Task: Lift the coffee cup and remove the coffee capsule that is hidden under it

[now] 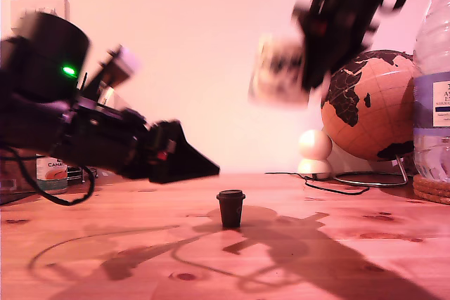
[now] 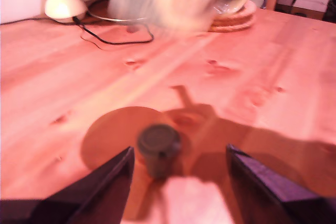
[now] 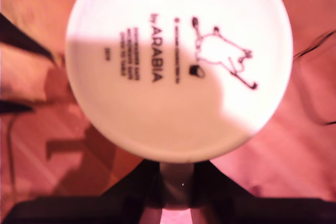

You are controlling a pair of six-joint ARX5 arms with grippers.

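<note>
Standing upright on the wooden counter (image 1: 84, 258), just below the centre of the exterior view, the coffee capsule (image 1: 230, 208) lies directly ahead of my first claw (image 2: 178, 174), which reaches in from the exterior view's left with its dark tip raised above the wood and short of the capsule. In the first wrist view the capsule sits between the two dark fingers (image 2: 113, 179), which are spread wide and touch nothing. The capsule is small, dark brown-black and tapered, with a wider flat rim on top. My second claw (image 3: 176, 182) is clenched on the coffee cup (image 3: 178, 61), whose white base with a printed maker's mark and small figure fills the second wrist view; in the exterior view the cup is a blurred pale shape held high in the upper middle, well above the capsule. Bare wood surrounds the capsule on every side. A globe (image 1: 369, 107), a water bottle (image 1: 430, 89) on a cork coaster (image 1: 430, 189), a white rounded object (image 1: 315, 151) and a thin black cable (image 1: 330, 182) keep to the exterior view's right rear, well apart from the capsule.
</note>
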